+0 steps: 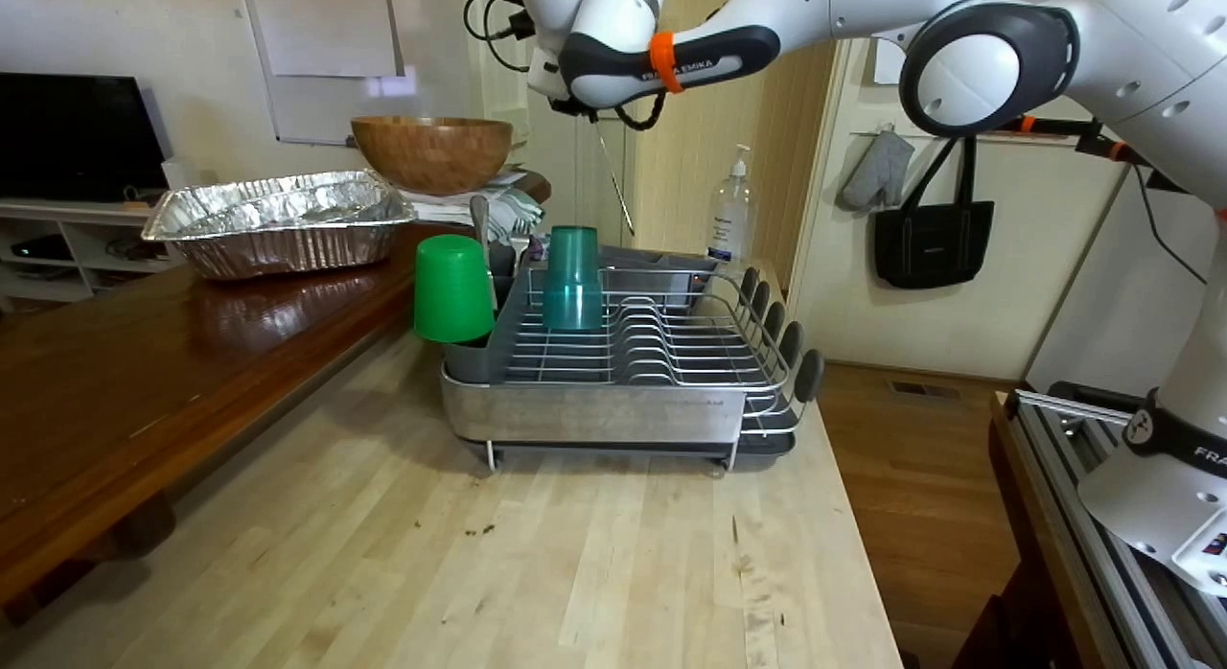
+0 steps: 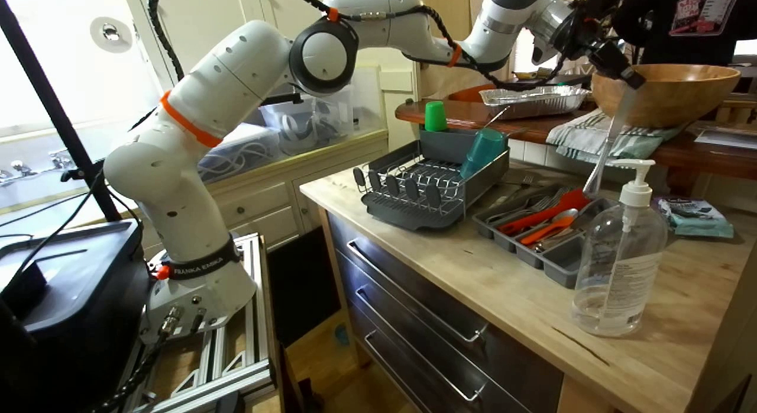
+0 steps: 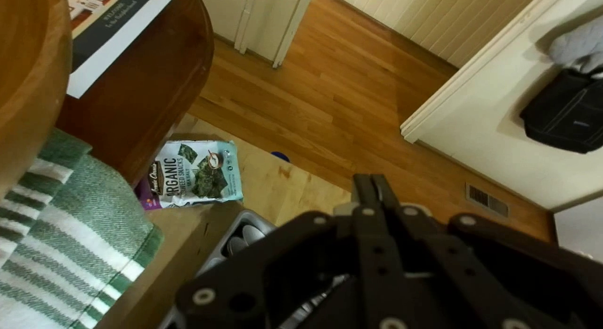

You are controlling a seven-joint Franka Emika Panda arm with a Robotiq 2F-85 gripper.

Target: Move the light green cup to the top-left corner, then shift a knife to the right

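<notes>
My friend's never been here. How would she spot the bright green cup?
Look for the pale wooden countertop and find the metal dish rack on it. At one corner of the rack, the bright green tumbler stands upside down. It is opaque, while the teal cup nearby is darker and see-through.

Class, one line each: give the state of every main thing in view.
Thin silver metal knife: held, hanging down
Black robot gripper: shut on the knife
Small light green plastic cup: upside down
Taller teal plastic cup: tilted
Clear plastic pump bottle: upright
Round wooden bowl: upright
Rectangular silver foil pan: uncovered
Grey plastic cutlery tray: holding utensils
Dark rectangular drawers: closed
</notes>
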